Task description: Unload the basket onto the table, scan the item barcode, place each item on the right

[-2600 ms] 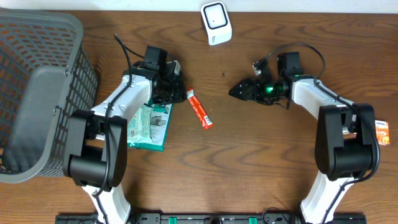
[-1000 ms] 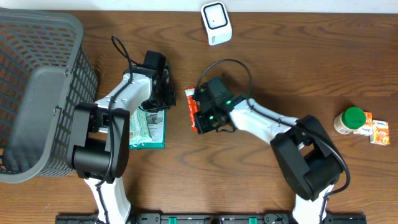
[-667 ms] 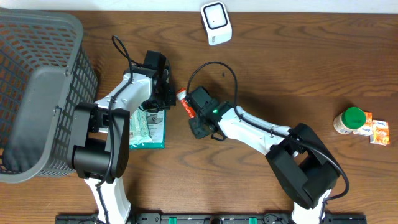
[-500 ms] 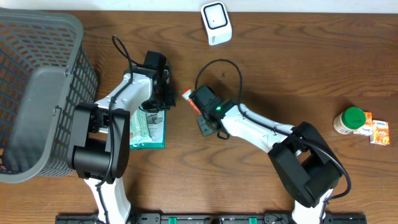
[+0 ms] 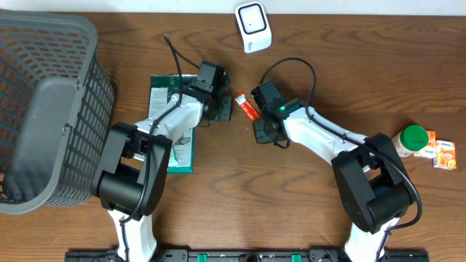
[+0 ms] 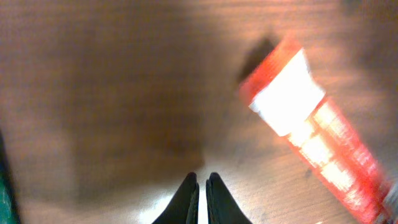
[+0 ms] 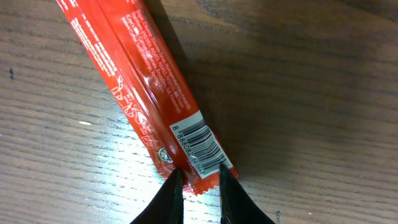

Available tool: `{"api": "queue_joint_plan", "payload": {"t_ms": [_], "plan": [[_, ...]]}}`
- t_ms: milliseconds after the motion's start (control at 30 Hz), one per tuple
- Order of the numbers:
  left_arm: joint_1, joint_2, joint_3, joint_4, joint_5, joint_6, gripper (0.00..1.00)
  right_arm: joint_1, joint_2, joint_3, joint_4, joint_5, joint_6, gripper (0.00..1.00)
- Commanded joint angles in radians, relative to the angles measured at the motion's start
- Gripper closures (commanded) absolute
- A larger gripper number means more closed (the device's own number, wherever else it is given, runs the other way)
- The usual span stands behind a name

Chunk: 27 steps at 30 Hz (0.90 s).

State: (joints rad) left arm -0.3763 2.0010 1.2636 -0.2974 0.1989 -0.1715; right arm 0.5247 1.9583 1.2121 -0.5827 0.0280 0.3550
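The item is a red packet (image 5: 247, 107) lying flat on the wooden table, below the white scanner (image 5: 253, 27). In the right wrist view its barcode (image 7: 199, 142) faces up near the packet's (image 7: 137, 74) lower end. My right gripper (image 7: 199, 174) stands slightly open, its fingertips straddling that end; overhead the gripper (image 5: 257, 121) sits at the packet's lower right tip. My left gripper (image 6: 199, 180) is shut and empty, a little left of the packet (image 6: 311, 137); overhead the left gripper (image 5: 226, 109) is close beside it.
A green pouch (image 5: 171, 120) lies under the left arm. A grey mesh basket (image 5: 44, 109) fills the left side. A green-lidded bottle (image 5: 409, 140) and a small orange box (image 5: 444, 154) sit at the right edge.
The right gripper brought the red packet up and right toward the scanner, and its jaws have closed most of the way. The left arm swung right to beside the packet; the green pouch shifted.
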Motion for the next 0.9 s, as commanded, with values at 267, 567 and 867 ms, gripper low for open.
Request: {"api": "queue_joint_plan", "payload": {"t_ms": [267, 567, 867], "plan": [[-0.087, 0.023, -0.003, 0.200, -0.005, -0.074, 0.92, -0.011, 0.040, -0.030, -0.012, -0.064, -0.011, 0.83], [-0.118, 0.071, -0.003, 0.210, -0.018, -0.074, 0.87, -0.011, 0.040, -0.030, -0.012, -0.073, -0.011, 0.83], [-0.118, 0.090, -0.003, 0.083, -0.017, -0.074, 0.84, -0.018, 0.040, -0.030, -0.011, -0.075, -0.013, 0.79]]}}
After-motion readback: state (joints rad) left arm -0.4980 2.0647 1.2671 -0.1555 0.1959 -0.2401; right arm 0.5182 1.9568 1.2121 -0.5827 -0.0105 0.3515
